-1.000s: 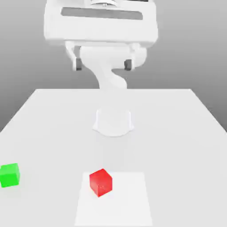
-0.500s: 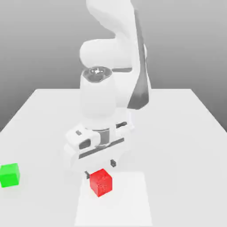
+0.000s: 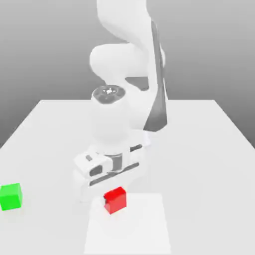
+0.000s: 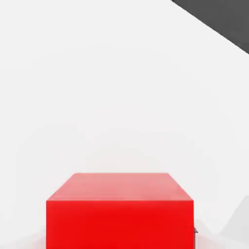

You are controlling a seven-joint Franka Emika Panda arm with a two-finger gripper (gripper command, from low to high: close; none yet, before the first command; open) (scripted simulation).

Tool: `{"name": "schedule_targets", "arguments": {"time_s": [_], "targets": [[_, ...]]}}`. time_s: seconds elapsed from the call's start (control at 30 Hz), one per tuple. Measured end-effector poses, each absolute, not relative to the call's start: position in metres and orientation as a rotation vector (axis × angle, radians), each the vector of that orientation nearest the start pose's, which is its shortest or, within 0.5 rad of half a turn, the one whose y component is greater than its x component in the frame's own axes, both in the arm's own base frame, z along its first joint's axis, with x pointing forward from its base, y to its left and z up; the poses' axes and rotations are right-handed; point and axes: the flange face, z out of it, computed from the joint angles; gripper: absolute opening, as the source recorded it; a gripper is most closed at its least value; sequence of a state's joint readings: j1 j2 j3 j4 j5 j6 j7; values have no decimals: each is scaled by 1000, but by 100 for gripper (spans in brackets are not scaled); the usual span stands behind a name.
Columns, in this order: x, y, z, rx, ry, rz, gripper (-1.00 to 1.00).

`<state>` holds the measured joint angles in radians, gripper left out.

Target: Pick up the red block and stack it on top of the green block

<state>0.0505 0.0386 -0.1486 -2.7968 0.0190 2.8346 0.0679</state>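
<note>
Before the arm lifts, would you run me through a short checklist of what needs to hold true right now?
1. Gripper shut on the red block: ok; the hand sits low over it and the block fills the lower middle of the hand view.
2. Block squarely seated between the fingers: cannot tell; the hand hides the contact.
3. Green block free to receive it: ok; nothing rests on its top.
4. Path toward the exterior view's left: ok; bare table lies between the two blocks.
5. Red block off the table yet: cannot tell.
</note>
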Motion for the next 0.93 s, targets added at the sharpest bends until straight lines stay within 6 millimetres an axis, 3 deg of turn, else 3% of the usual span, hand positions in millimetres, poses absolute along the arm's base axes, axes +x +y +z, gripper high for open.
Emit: {"name": "schedule_targets", "arguments": {"time_s": [0.17,0.2,0.3,0.47,0.63,0.7,0.8,0.83,0.93], "targets": [[386,-76,216,-3108,470,2,-100],[387,-93,218,-3097,540,3,-100],[378,-166,224,-3029,843,3,-100],[363,-242,233,-2926,1148,3,-100],[332,-317,244,-2790,1443,2,-100],[328,-330,235,-2764,1490,1,-100],[327,-334,200,-2758,1501,0,-100],[327,-334,189,-2758,1503,1,100],[327,-334,189,-2758,1503,1,100]]}}
